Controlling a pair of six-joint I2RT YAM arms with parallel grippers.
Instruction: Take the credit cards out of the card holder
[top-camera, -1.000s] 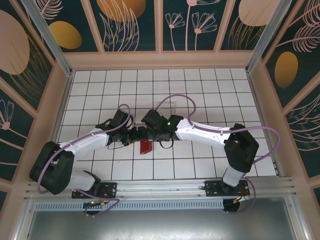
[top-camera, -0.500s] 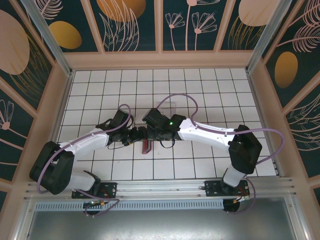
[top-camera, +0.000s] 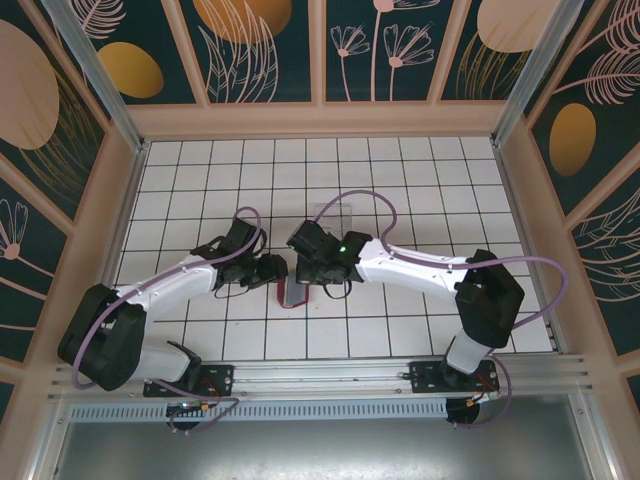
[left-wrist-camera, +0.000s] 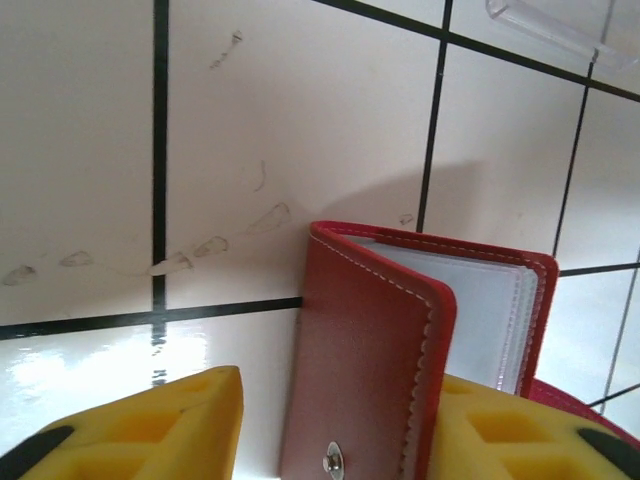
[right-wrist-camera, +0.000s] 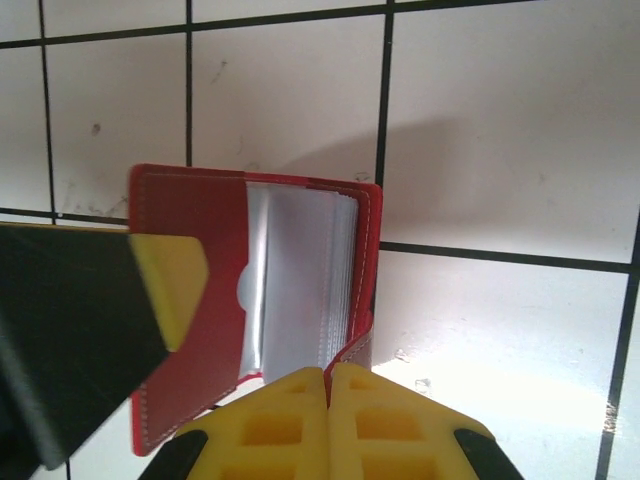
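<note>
Red wallet (right-wrist-camera: 190, 230) ajar on table (top-camera: 400, 170), right gripper (right-wrist-camera: 327, 385) pinched tight on its edge, left gripper (left-wrist-camera: 340, 390) jaws parted astride cover.

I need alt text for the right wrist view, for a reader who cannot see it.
A red card holder is half open over white tiles, its clear pockets showing. The right gripper, shut, pinches its lower edge; another yellow-tipped finger overlaps its left cover.

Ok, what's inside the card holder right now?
Between the red covers of the card holder, a stack of translucent grey sleeves fans open. Whether any credit cards sit in them cannot be told; the sleeves overlap and hide their contents.
</note>
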